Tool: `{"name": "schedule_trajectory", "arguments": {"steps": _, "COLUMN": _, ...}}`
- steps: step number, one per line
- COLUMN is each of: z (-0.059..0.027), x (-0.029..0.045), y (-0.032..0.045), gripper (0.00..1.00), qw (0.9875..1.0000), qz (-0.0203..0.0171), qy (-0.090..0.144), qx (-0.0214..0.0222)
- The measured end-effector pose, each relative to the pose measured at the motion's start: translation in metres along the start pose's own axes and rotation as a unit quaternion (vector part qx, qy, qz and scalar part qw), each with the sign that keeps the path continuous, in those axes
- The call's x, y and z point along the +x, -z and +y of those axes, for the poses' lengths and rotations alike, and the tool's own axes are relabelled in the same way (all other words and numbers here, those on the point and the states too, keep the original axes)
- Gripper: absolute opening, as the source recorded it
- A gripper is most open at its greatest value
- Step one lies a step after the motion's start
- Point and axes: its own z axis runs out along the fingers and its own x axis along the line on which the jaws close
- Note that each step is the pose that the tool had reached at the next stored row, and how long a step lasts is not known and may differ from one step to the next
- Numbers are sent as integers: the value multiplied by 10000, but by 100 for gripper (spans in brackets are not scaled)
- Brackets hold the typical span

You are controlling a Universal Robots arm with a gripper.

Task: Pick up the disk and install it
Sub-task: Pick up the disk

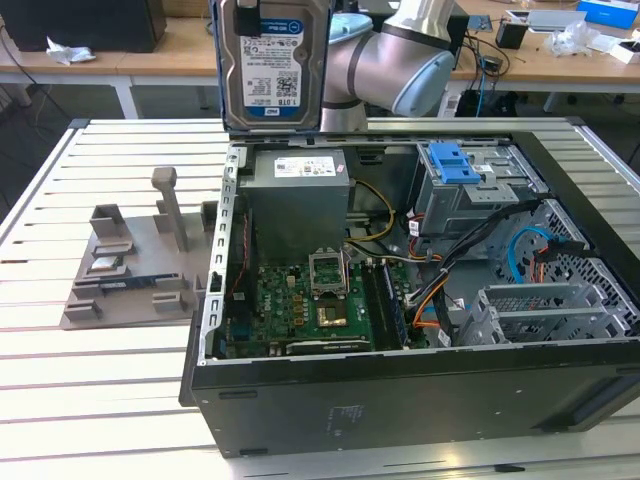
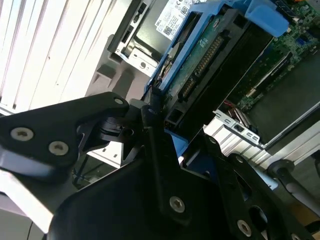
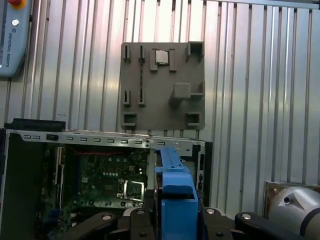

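Clamped in closed black jaws by its blue carrier rail: silver disk [image 1: 273,65], upright, label facing outward, raised above the far wall of the open computer case [image 1: 400,395]. Beside the case, on the slatted counter [image 1: 90,390]: grey fixture tray [image 1: 120,280].

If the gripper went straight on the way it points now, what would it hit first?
Probably the grey power supply box in the open computer case: the disk held by the gripper hangs above it, though depth is unclear.

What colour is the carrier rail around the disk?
Blue; the rail shows best in the first wrist view.
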Motion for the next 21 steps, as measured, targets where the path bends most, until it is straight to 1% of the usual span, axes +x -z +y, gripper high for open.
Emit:
{"name": "schedule_trajectory", "arguments": {"steps": 3, "z": -31, "x": 84, "y": -11, "gripper": 37, "qw": 10000, "qz": 0, "qy": 0, "qx": 0}}
{"name": "schedule_trajectory", "arguments": {"steps": 6, "z": -53, "x": 139, "y": -19, "gripper": 37, "qw": 10000, "qz": 0, "qy": 0, "qx": 0}}
{"name": "schedule_trajectory", "arguments": {"steps": 12, "z": -114, "x": 218, "y": -32, "gripper": 37, "qw": 10000, "qz": -1, "qy": 0, "qx": 1}}
{"name": "schedule_trajectory", "arguments": {"steps": 14, "z": -180, "x": 256, "y": -35, "gripper": 37, "qw": 10000, "qz": 0, "qy": 0, "qx": -1}}
{"name": "schedule_trajectory", "arguments": {"steps": 16, "z": -267, "x": 281, "y": -37, "gripper": 37, "qw": 10000, "qz": 0, "qy": 1, "qx": -2}}
{"name": "schedule_trajectory", "arguments": {"steps": 18, "z": -303, "x": 289, "y": -38, "gripper": 37, "qw": 10000, "qz": 0, "qy": 0, "qx": -2}}
{"name": "schedule_trajectory", "arguments": {"steps": 19, "z": -335, "x": 296, "y": -38, "gripper": 37, "qw": 10000, "qz": 0, "qy": 0, "qx": -2}}
{"name": "schedule_trajectory", "arguments": {"steps": 21, "z": -442, "x": 312, "y": -39, "gripper": 37, "qw": 10000, "qz": 0, "qy": 0, "qx": -4}}
